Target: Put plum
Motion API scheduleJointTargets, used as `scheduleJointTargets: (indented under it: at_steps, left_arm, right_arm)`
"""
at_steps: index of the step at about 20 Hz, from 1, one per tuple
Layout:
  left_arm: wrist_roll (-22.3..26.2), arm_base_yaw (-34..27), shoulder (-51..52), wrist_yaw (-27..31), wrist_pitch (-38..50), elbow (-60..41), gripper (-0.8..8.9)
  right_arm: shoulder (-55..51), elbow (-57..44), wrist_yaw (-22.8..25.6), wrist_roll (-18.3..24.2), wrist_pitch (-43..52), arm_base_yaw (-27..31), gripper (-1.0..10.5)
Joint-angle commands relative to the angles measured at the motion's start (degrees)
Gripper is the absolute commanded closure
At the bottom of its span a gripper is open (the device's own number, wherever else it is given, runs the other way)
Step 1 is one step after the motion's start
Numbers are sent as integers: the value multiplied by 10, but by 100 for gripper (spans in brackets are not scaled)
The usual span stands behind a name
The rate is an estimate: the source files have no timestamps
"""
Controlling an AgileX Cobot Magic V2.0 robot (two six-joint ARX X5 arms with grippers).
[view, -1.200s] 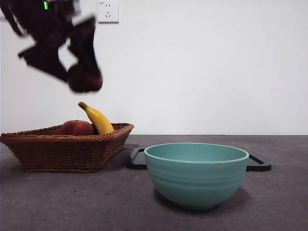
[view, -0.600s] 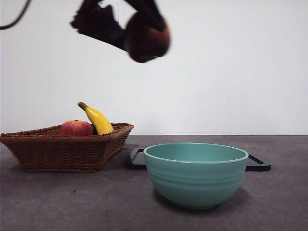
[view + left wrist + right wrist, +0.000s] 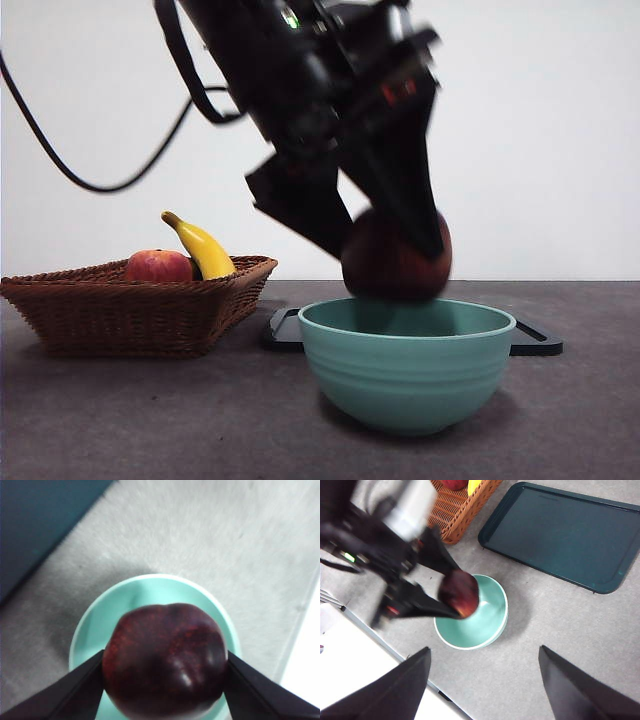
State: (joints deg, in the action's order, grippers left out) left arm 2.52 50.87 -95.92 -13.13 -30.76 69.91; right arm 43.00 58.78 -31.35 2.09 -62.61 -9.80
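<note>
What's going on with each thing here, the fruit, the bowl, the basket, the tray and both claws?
plum: clamped in the left gripper, just above the bowl's rim.
left gripper: shut on the plum.
right gripper: open, holding nothing, high above the table.
bowl: upright, nothing inside yet.
basket: holds an apple and a banana.
tray: flat, bare.

A: What sits on the grey tabletop [image 3: 120,420]?
B: A teal bowl [image 3: 408,375] at the front, a dark tray [image 3: 567,532] flat behind it, and a wicker basket [image 3: 140,308] off to one side.
A: Are they touching?
B: Bowl and basket stand apart; the tray lies near both
</note>
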Motion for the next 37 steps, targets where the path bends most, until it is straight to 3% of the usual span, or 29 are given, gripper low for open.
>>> scheduleJointTargets:
  at_steps: [1, 5, 12, 16, 23, 32, 37]
  left_arm:
    - [28, 17, -34, 20, 13, 11, 538]
    - [40, 29, -65, 48, 30, 11, 538]
    - [50, 31, -89, 48, 35, 11, 531]
    - [49, 32, -89, 47, 34, 11, 405]
    - [41, 36, -82, 47, 32, 15, 408]
    - [28, 22, 27, 47, 17, 57, 408]
    - [18, -38, 134, 47, -6, 57, 408]
  right_arm:
    - [4, 12, -1, -6, 4, -2, 605]
    - [4, 12, -1, -6, 4, -2, 605]
    - [4, 12, -1, -5, 4, -2, 605]
    - [4, 12, -1, -5, 4, -2, 605]
    - [4, 12, -1, -5, 4, -2, 605]
    - [4, 12, -1, -5, 4, -2, 605]
    - [4, 12, -1, -5, 4, -2, 605]
